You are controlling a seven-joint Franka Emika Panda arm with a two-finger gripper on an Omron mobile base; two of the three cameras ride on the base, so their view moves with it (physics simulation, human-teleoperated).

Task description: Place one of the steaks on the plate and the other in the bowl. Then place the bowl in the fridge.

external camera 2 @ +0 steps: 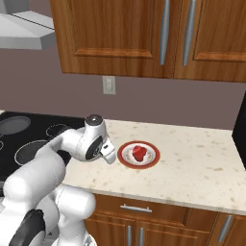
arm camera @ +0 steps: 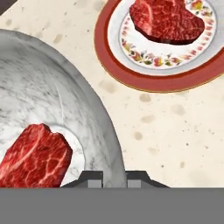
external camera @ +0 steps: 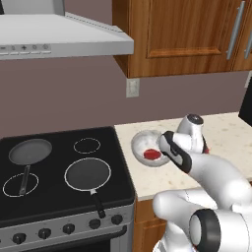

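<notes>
Closest to my hand camera are the two dark fingertips (arm camera: pixel 95 177) of the gripper (arm camera: pixel 114 178), and between them sits the rim of the bowl (arm camera: pixel 52 96). I read this as the gripper clenched on the bowl's rim, with one finger inside the wall and one outside, because the wall runs straight down into the narrow gap between them. A grip at the edge makes sense, since the bowl is too wide to take across.

Going from left to right in this view, one steak (arm camera: pixel 33 155) lies inside the bowl on its pale bottom, partly cut off by the lower edge. Next comes bare counter (arm camera: pixel 157 131), and then the plate (arm camera: pixel 103 48) with a red border, where the second steak (arm camera: pixel 168 19) rests in the middle. So both pieces of meat look already sorted, and I judge that what remains is carrying the bowl to the fridge.

From the left base camera, the stove (external camera: pixel 59 167) with two dark pans is at the left, then the bowl (external camera: pixel 142 145) sits on the counter just beside it, with the red meat (external camera: pixel 151 154) visible inside. The arm covers the right side of the bowl, so the grip itself is hidden there.

From the right base camera, the arm hides the bowl completely, and I see only the plate (external camera 2: pixel 126 161) with its steak (external camera 2: pixel 139 153).

I cannot tell whether the bowl is lifted or resting on the counter. A dark edge at the far right of both base views may be the fridge, but it is too cut off to say.
</notes>
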